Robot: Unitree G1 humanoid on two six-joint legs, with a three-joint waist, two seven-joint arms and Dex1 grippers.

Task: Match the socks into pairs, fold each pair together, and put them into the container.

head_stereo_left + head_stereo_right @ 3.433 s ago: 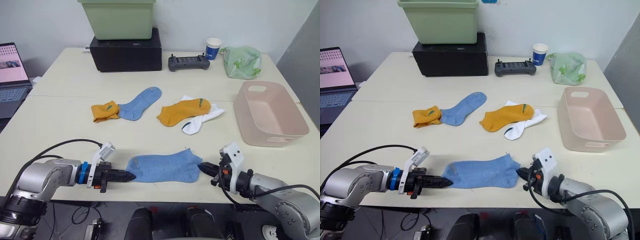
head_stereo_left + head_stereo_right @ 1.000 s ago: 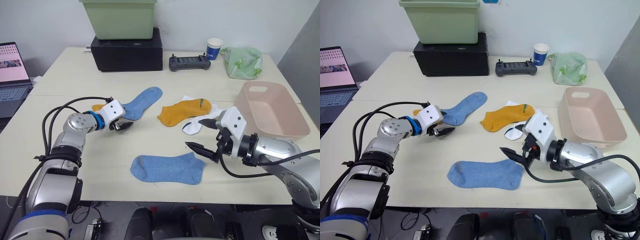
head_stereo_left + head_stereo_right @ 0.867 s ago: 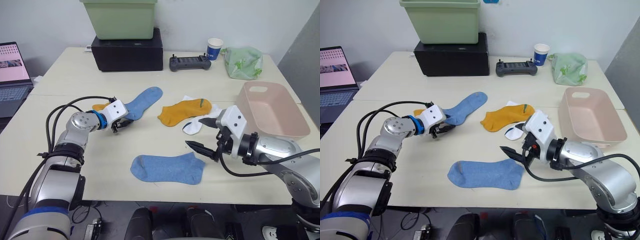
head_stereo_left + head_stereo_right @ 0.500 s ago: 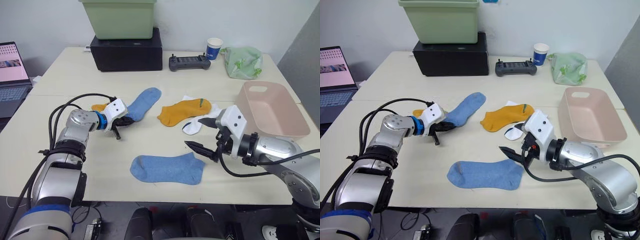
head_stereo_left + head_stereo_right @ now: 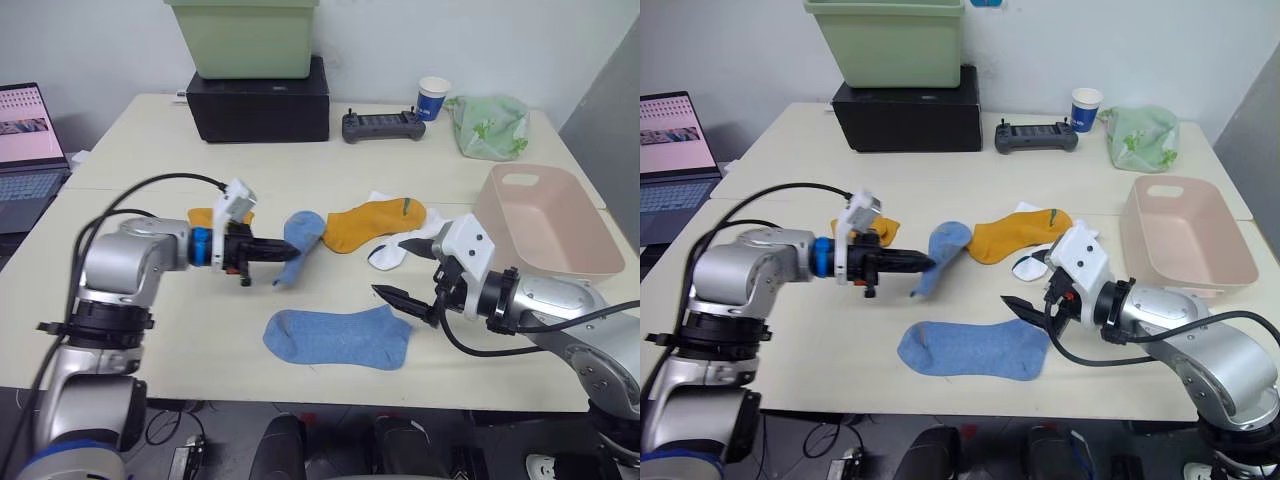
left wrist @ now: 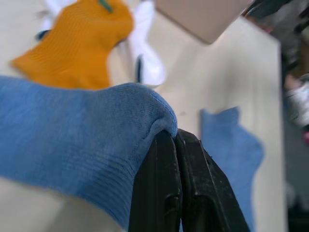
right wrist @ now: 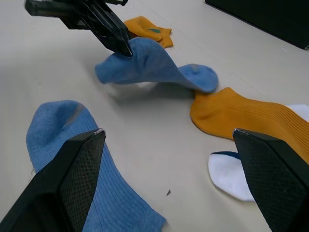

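The left tool (image 5: 276,250) has its two black fingers pressed together on the edge of a light blue sock (image 5: 297,243), which hangs folded over the fingertips with part of it lifted off the tabletop (image 5: 150,150) and its far end still resting beside a mustard-orange sock (image 5: 372,222). That orange sock lies partly over a white sock (image 5: 400,248) near the middle of the tabletop. A second mustard-orange sock (image 5: 207,216) lies just behind the left tool's wrist. The other light blue sock (image 5: 338,337) lies flat near the front edge, below and to the right of the lifted one. The right tool (image 5: 405,271) hovers well above the tabletop at the right end of this flat sock, its fingers spread wide apart and holding nothing; one fingertip points near the sock's cuff, the other near the white sock. The pale pink container (image 5: 541,226) stands at the right side of the tabletop, beyond the right tool, with no socks in it.
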